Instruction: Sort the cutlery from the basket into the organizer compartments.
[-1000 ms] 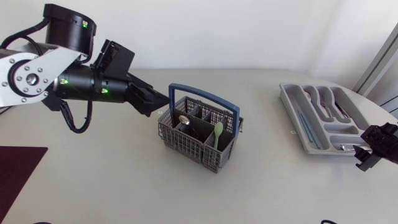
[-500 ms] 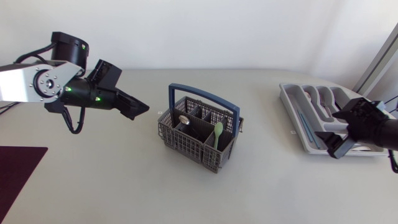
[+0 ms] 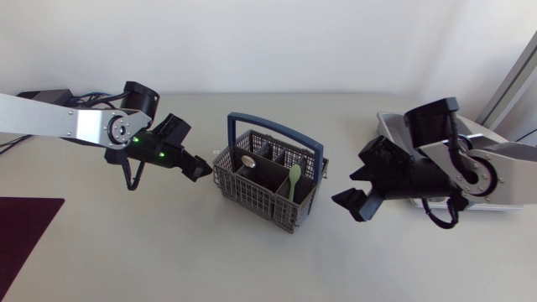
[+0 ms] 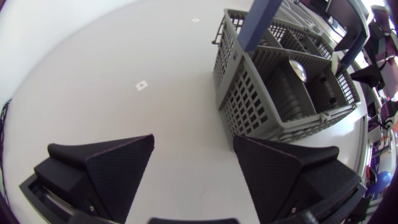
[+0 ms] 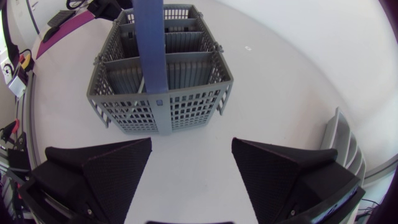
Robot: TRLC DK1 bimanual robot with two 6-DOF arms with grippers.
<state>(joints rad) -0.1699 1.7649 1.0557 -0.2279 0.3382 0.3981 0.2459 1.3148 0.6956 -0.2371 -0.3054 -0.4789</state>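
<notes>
A grey wire basket (image 3: 268,180) with a blue handle (image 3: 277,132) stands mid-table. A green spoon (image 3: 294,178) and a metal spoon (image 3: 249,160) stand in it. My left gripper (image 3: 200,169) hovers open just left of the basket, nothing between its fingers. In the left wrist view the basket (image 4: 280,93) and the metal spoon's bowl (image 4: 299,70) lie just ahead of the open left gripper (image 4: 193,168). My right gripper (image 3: 352,197) hangs open just right of the basket. The basket (image 5: 161,81) sits ahead of the empty right gripper (image 5: 191,168). My right arm largely hides the grey organizer (image 3: 391,126).
A dark purple mat (image 3: 25,235) lies at the table's front left corner. A small white marker (image 4: 142,84) is stuck on the tabletop left of the basket. The organizer's edge (image 5: 342,143) shows beside the right gripper.
My left arm dropped and came back to the basket's left side. My right arm swung from the organizer across to the basket's right side.
</notes>
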